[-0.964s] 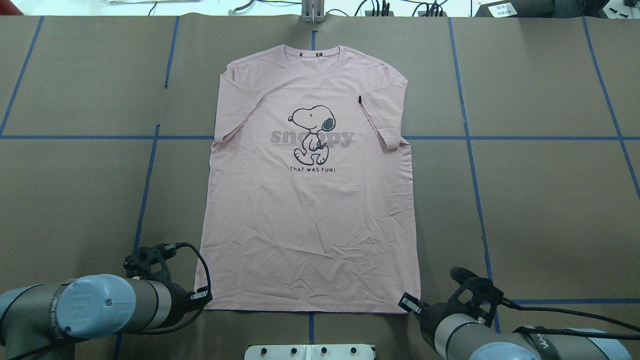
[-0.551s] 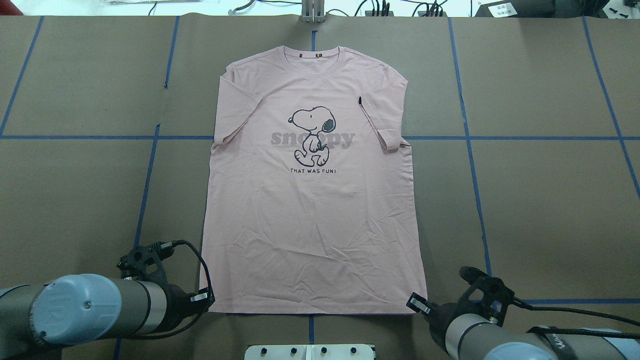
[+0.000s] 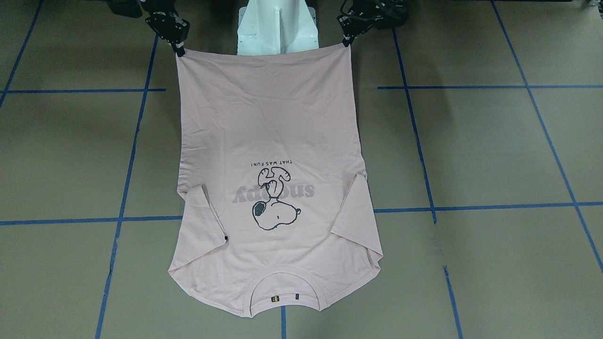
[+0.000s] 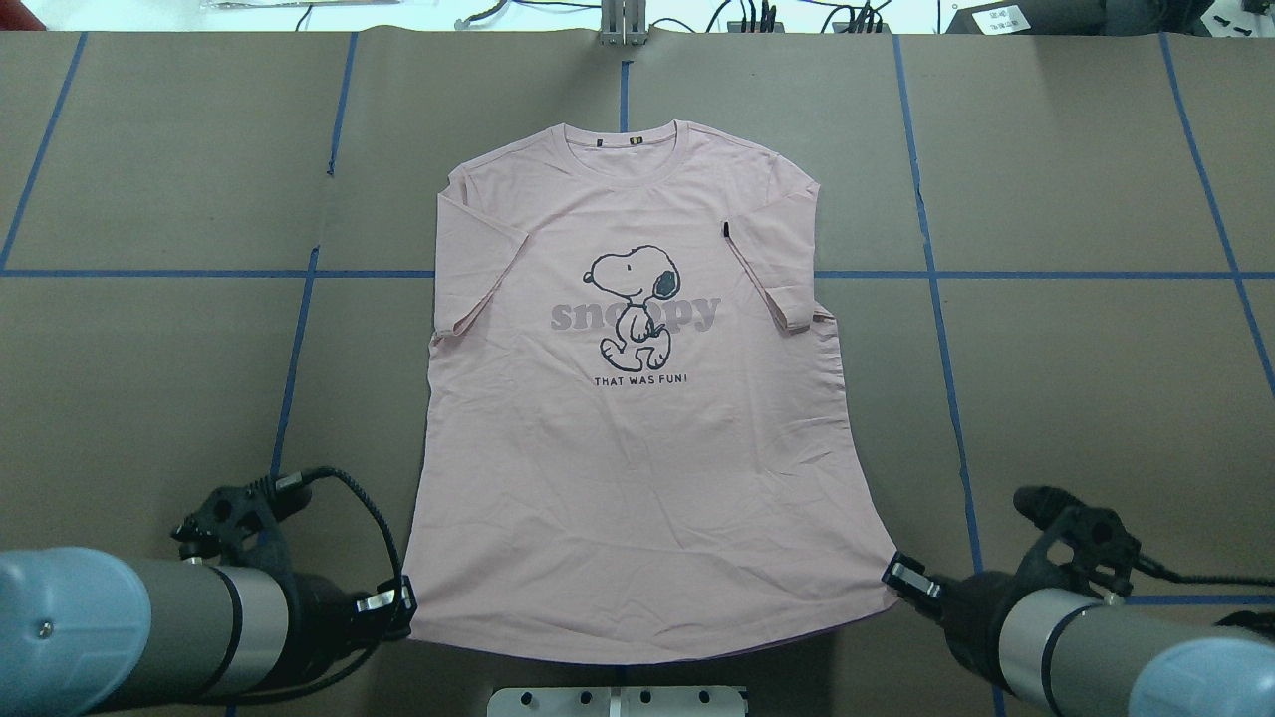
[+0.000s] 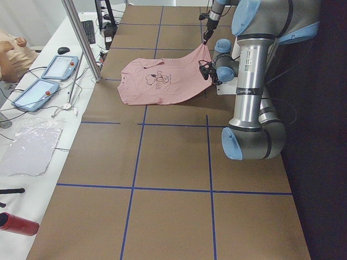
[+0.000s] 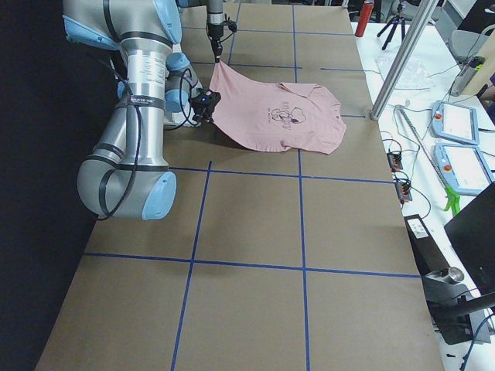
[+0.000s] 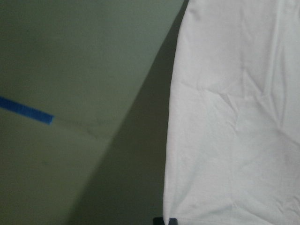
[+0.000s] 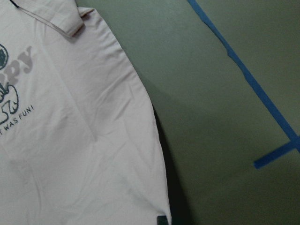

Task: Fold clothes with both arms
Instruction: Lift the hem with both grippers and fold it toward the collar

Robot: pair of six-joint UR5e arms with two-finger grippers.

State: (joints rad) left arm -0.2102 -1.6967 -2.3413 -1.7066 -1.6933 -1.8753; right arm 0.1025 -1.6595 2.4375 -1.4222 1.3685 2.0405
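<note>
Gripping T-shirt [image 4: 637, 448] hem corners — left pincer [image 4: 401, 603], right pincer [image 4: 899, 576] both closed on fabric; hem raised off table [image 4: 1096, 349].

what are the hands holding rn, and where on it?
The T-shirt: left hand pinches one hem corner, right hand the other.

The T-shirt [image 4: 637, 498] is pale pink, its dog print [image 4: 637, 304] black-outlined over grey lettering [image 4: 573, 317]. The table [image 4: 1096, 398] is brown, gridded with blue tape [image 4: 1046, 275]. At seven and five o'clock, the left arm [image 4: 199, 617] and right arm [image 4: 1056, 627] are grey-silver with light blue caps [image 4: 50, 627].
</note>
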